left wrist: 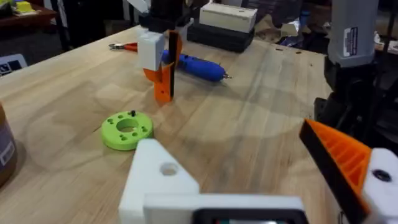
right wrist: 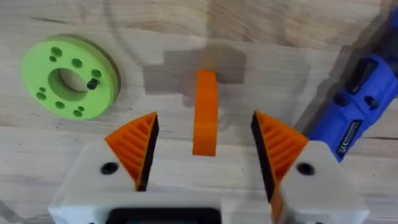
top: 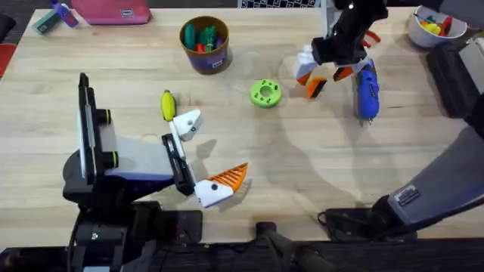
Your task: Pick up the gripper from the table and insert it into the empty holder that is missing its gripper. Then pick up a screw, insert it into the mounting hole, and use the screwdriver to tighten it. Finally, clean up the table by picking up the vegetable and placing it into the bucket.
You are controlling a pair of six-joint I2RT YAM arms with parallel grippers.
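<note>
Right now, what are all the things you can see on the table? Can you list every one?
Loose gripper finger: one, orange, on the table between the right gripper's open fingers.
Disc with holes: one, green, mid-table.
Screwdriver: one, blue, beside the right gripper.
Vegetable: one, yellow with a green end, left of centre.
Bucket: one, dark blue, tan rim, far side, green and red items inside.
Bowl: one, white, far right corner, yellow items inside.
Pouch: one, pink, far left edge.
Holder: one, plain white, on the left gripper.
Left gripper: open, near left.
Right gripper: open, over the loose finger.

Overhead cam down-fwd over table [top: 318,174]; wrist cams low, close; all sharing green disc [top: 265,93].
</note>
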